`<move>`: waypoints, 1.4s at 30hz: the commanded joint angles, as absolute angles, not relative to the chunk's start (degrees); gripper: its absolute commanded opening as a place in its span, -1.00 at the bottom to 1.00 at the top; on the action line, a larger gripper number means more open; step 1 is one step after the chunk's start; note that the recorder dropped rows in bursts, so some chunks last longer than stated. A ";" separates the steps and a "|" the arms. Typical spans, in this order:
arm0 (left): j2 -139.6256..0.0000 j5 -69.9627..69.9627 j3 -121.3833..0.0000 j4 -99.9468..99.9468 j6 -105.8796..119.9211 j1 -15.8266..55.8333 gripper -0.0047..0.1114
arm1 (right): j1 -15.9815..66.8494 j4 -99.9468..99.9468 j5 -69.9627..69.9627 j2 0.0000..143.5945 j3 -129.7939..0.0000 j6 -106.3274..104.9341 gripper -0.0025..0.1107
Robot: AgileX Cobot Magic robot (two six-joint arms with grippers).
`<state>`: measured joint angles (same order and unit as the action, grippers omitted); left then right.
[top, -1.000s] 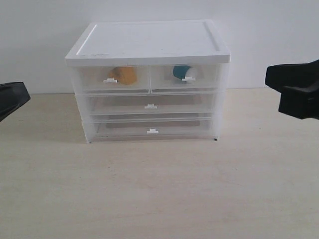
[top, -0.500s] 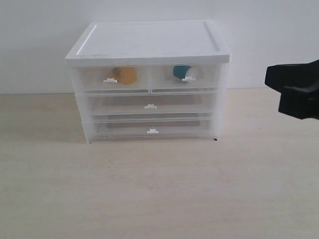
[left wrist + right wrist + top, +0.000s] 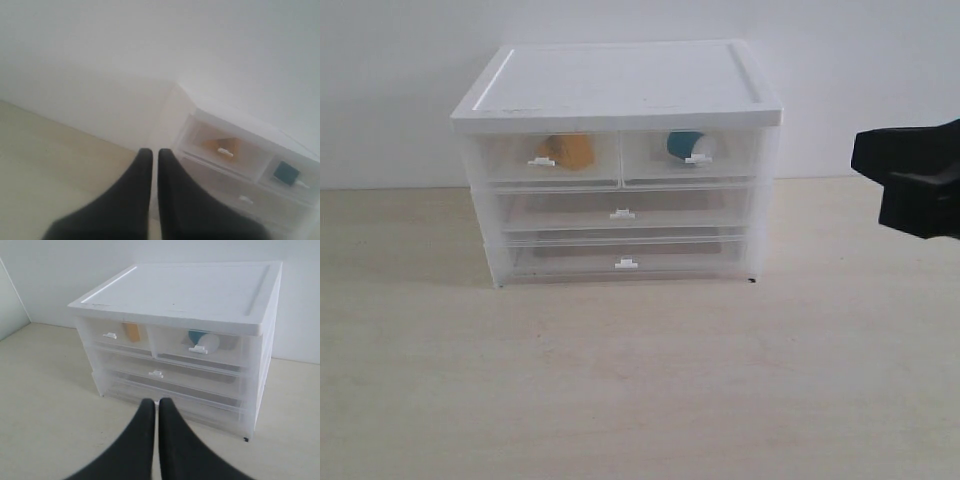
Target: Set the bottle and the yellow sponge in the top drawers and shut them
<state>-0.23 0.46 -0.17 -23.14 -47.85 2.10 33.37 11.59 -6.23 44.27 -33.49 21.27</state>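
Note:
Both top drawers, the left one (image 3: pixel 510 160) and the right one (image 3: pixel 735 155), sit pushed in flush under the cabinet's white top (image 3: pixel 620 85). Through the left drawer's clear front shows the yellow sponge (image 3: pixel 570 150); the bottle (image 3: pixel 686 146) lies in the right drawer, its teal band visible. My right gripper (image 3: pixel 905 180) hovers at the right edge, off the cabinet; in the right wrist view it (image 3: pixel 151 402) is shut and empty, facing the drawers. My left gripper (image 3: pixel 151 152), shut and empty, is outside the exterior view and sees the sponge (image 3: pixel 222 145) and bottle (image 3: pixel 286 172) from the side.
Two full-width clear drawers (image 3: pixel 620 210) (image 3: pixel 625 258) below the top pair are also closed. The cabinet stands on a pale wooden table (image 3: pixel 640 380) against a white wall (image 3: pixel 400 80).
My left gripper, seen at the exterior view's left edge a second ago, has withdrawn out of that view. The right gripper and the drawers have not moved.

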 commanded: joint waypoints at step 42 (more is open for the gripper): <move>0.00 18.08 0.00 2.15 0.66 1.96 -0.85 | 33.12 11.70 -5.76 43.90 -33.20 21.10 -0.96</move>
